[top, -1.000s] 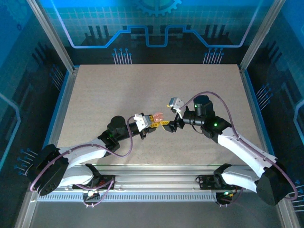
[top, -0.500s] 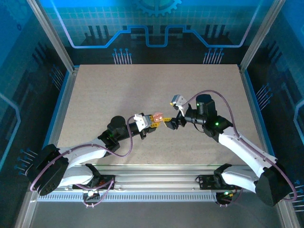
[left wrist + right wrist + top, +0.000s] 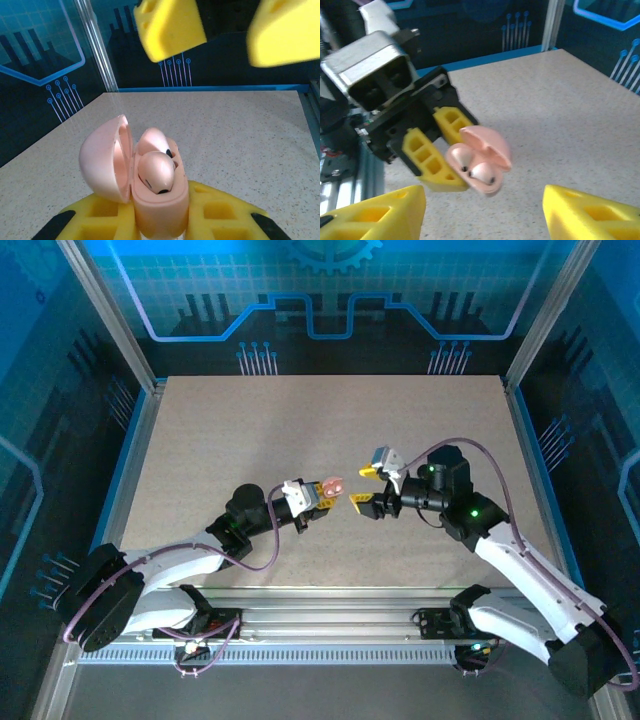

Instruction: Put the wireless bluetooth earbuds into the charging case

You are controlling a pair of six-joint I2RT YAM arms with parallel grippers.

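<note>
My left gripper (image 3: 325, 497) is shut on a pink charging case (image 3: 159, 205) and holds it above the table with its lid (image 3: 106, 159) swung open to the back. Two pale pink earbuds (image 3: 156, 172) sit side by side in the case's sockets, the far one (image 3: 152, 142) behind the near one. In the right wrist view the case (image 3: 481, 165) sits between the left gripper's yellow fingers (image 3: 427, 159). My right gripper (image 3: 364, 487) is open and empty, a short way right of the case and facing it. The pink earbuds are in view.
The speckled beige table (image 3: 250, 430) stretches behind and to both sides of the grippers. Metal posts and blue walls (image 3: 120, 330) enclose it. A metal rail (image 3: 330, 625) runs along the near edge by the arm bases.
My right gripper has drawn back to the right, away from the case, and its arm has swung outward. The left gripper and the case have stayed in place.
</note>
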